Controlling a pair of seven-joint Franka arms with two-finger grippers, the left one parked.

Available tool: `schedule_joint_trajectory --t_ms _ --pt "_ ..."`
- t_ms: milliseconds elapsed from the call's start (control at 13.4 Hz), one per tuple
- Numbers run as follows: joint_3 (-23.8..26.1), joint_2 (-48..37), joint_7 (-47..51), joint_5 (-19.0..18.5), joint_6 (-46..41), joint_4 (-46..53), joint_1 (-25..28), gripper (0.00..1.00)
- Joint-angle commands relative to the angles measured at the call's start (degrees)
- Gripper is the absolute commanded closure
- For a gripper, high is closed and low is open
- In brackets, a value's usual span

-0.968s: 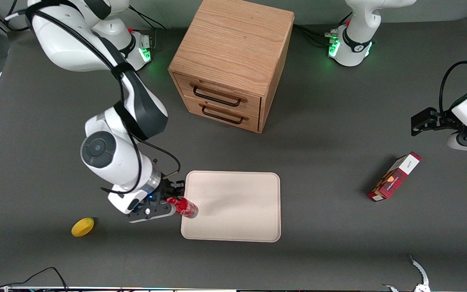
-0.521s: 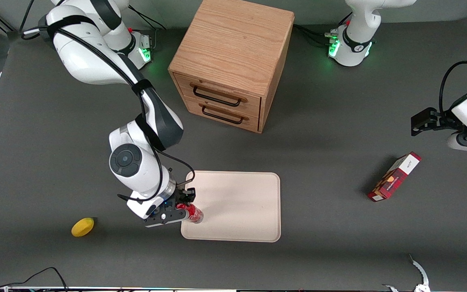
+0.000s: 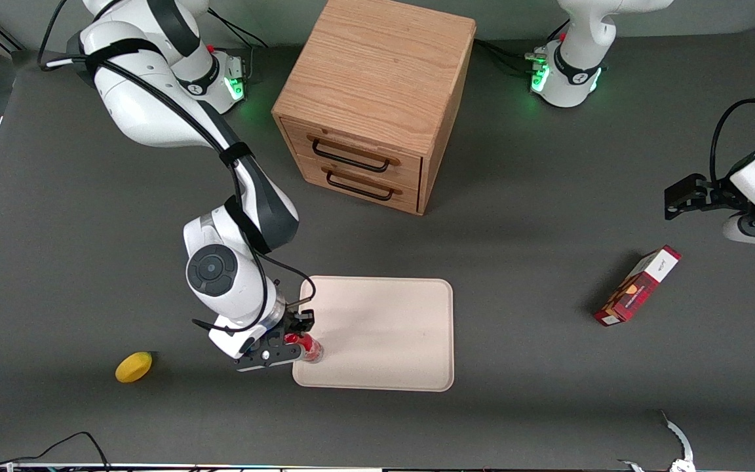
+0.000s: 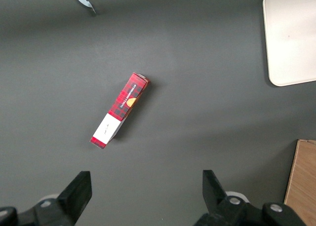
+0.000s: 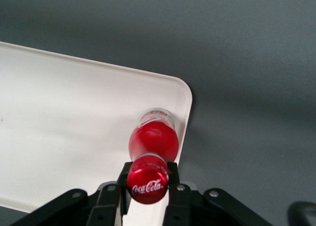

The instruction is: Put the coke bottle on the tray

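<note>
Red bottle (image 5: pixel 153 141) is pinched at the neck by my hand (image 3: pixel 292 344), right at the tray (image 3: pixel 390 308) edge. It leans; if I let go now, it may tip onto the desk (image 3: pixel 515 216).

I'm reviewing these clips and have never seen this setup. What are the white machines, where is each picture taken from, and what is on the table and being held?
The white machines are robot arms on a dark table. One picture looks down from the front; the two others come from cameras on the arms' wrists. The working arm's gripper is shut on the neck of the coke bottle, holding it upright over the tray, at the tray's end nearest the working arm. Whether the bottle's base touches the tray is unclear. Also on the table: a wooden drawer cabinet, a yellow lemon toward the working arm's end, and a red-and-white box toward the parked arm's end.
</note>
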Motion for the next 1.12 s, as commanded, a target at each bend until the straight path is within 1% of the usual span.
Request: schedule_joint_trajectory --t_ms 0,74,149,372,521,670,819,894,968,1043 --pt "-0.73 1.0 2.63 -1.38 -0.1 2.45 1.06 0.31" --pt "-0.82 1.0 2.63 -1.38 -0.1 2.45 1.06 0.07" --pt "-1.34 0.91 2.81 -1.38 -0.1 2.45 1.23 0.0" --pt "-1.34 -2.58 3.25 -1.38 -1.76 1.75 0.8 0.0" --pt "-1.17 -8.64 2.63 -1.2 -8.6 -2.19 -0.95 0.0" --pt "-0.73 -16.71 2.37 -1.2 -11.96 -10.42 -3.06 0.0" --pt "-0.55 -26.55 -2.35 -0.59 -12.06 -21.4 -6.48 0.0" --pt "-0.47 -30.6 -4.73 -0.24 -12.58 -25.2 -8.33 0.0" --pt "-0.29 -33.77 -6.67 -0.06 -14.59 -27.67 -10.17 0.0" --pt "-0.2 -35.89 -9.12 0.72 -17.65 -28.13 -12.37 0.0"
